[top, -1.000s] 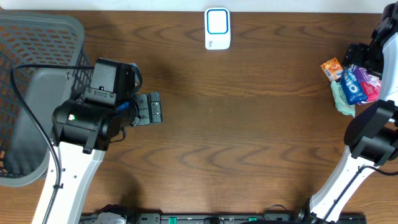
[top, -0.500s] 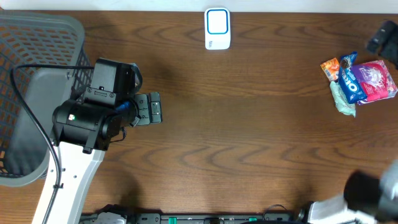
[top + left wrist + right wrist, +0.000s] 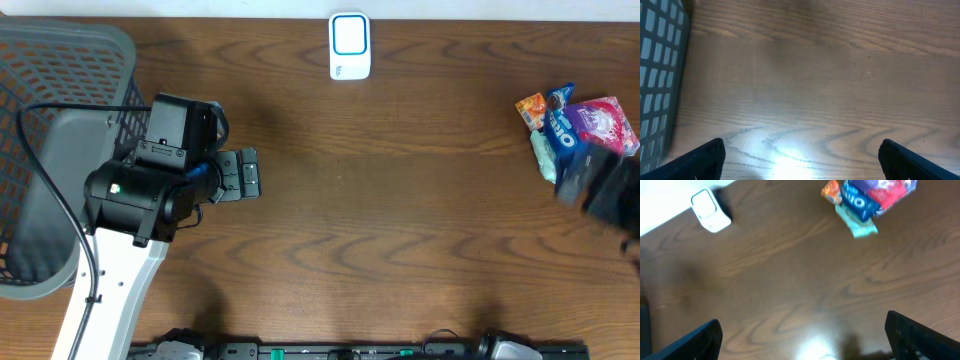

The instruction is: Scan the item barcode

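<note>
A pile of snack packets (image 3: 575, 125) lies at the table's right edge: a blue packet (image 3: 860, 202), an orange one, a pink-purple one and a pale green one. No barcode shows on any of them. The white scanner (image 3: 350, 45) with a blue-framed window stands at the back centre, also in the right wrist view (image 3: 710, 211). My right arm (image 3: 603, 190) is a dark blur just in front of the pile. My right gripper (image 3: 802, 350) is open over bare wood, well short of the packets. My left gripper (image 3: 240, 175) is open above bare table and holds nothing.
A grey mesh basket (image 3: 55, 120) fills the left edge, right beside my left arm; its wall shows in the left wrist view (image 3: 660, 75). A black cable (image 3: 60, 200) runs over the basket. Brown wood table (image 3: 400, 220) lies between the two arms.
My right arm has swung away from above the packets and now shows as a blur in front of the pile. The left arm has not moved.
</note>
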Available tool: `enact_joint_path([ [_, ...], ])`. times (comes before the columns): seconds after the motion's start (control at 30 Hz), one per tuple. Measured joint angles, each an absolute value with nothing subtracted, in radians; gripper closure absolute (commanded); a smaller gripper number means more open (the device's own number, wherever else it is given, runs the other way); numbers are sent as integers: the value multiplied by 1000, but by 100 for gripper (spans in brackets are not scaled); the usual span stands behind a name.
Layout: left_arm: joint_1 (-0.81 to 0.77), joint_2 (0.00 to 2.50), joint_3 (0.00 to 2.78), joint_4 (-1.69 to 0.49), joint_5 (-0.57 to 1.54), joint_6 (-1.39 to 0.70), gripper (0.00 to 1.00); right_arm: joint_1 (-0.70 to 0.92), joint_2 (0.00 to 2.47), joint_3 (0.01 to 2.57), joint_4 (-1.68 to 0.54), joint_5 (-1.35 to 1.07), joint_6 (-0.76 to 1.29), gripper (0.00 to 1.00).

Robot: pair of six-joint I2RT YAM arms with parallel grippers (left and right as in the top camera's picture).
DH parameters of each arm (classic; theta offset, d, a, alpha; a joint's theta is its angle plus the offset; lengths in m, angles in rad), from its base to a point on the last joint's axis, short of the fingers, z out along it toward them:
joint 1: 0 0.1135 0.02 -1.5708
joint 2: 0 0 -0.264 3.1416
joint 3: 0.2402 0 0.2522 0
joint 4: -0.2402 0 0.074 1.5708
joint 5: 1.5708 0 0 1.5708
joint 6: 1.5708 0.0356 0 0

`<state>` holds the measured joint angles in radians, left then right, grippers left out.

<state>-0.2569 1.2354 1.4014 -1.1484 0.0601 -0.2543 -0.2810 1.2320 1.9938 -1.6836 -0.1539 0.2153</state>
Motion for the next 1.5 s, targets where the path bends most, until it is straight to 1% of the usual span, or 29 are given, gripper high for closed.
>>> enact_joint_path([
  [0.2, -257, 1235, 1401, -1148, 60, -254, 2, -281, 950, 1725, -1632, -161, 216, 1],
  [0.4, -257, 1235, 1401, -1148, 60, -254, 2, -281, 815, 1557, -1629, -162, 216, 1],
  [0.67, -257, 1235, 1401, -1148, 60, -254, 2, -281, 809, 1509, -1694, -162, 216, 1],
  [1.17, -257, 1235, 1401, -1148, 60, -254, 2, -281, 809, 1509, -1694, -158, 215, 1],
  [1.5, -257, 1235, 1401, -1148, 60, -254, 2, -280, 808, 1509, -1694, -58, 189, 1],
])
